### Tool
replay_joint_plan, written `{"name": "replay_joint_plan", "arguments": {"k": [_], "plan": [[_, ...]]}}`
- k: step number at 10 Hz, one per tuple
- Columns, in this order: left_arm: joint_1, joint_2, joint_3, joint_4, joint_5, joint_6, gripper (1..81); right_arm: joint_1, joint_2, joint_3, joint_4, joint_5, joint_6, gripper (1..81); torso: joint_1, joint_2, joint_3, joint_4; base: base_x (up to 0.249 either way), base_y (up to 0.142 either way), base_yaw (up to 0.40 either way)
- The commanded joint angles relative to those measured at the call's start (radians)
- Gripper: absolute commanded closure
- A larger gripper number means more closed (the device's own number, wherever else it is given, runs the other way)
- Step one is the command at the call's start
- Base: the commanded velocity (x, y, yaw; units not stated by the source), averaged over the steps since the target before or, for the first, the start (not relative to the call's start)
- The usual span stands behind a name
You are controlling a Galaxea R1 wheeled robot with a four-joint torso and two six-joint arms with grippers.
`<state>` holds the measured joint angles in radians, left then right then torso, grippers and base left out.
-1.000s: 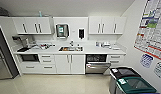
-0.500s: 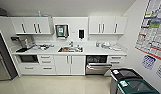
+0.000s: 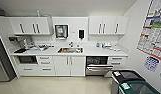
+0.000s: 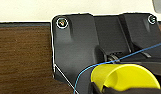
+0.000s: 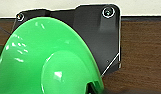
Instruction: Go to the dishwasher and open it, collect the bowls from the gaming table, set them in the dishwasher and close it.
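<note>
Head view puts me in front of a white kitchen run, and the dishwasher point(image 3: 99, 65) sits low and right of centre in the frame, under the counter, between the double cabinet below the sink point(image 3: 70, 50) and a stack of drawers. Its steel door hangs partly dropped with the dark cavity showing above it, so I judge the opening step done and the loading step ahead. Two lidded bins point(image 3: 132, 83) stand in the lower right corner of the frame, close to that door; I would watch them on the approach.

Right wrist view has the lime-green bowl point(image 5: 46, 62) large in the lower left of the frame, tilted, its glossy underside toward the camera. I judge it light, stiff plastic and slick, so a hold on the rim is the sensible one and a pinch too soft could let it slide. I reckon the right gripper is carrying it by the rim at the bottom edge, but I cannot tell how its fingers stand.

Left wrist view shows the smaller yellow bowl point(image 4: 126, 78) at the lower right of the frame, also tipped, with something dark at its lower edge. I take it as carried by the left gripper; the finger opening I cannot tell. It should be lighter still and equally slippery. A blue cable point(image 4: 136, 53) crosses above it.
</note>
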<state>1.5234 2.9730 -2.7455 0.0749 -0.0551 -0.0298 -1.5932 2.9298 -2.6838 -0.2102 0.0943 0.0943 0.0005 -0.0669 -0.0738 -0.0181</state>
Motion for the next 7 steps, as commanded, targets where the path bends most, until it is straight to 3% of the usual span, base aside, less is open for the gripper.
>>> {"name": "replay_joint_plan", "arguments": {"k": [1, 7], "plan": [[-0.045, -0.008, -0.005, 0.002, 0.051, 0.002, 81.1, 0.038, -0.005, 0.000, -0.006, -0.047, -0.001, 81.1, 0.000, 0.000, 0.000, 0.000, 0.094, 0.000, 0.000], [-0.044, -0.008, -0.005, 0.002, 0.051, 0.002, 81.1, 0.037, -0.005, 0.000, -0.006, -0.047, -0.001, 81.1, 0.000, 0.000, 0.000, 0.000, 0.135, 0.000, 0.000]]}}
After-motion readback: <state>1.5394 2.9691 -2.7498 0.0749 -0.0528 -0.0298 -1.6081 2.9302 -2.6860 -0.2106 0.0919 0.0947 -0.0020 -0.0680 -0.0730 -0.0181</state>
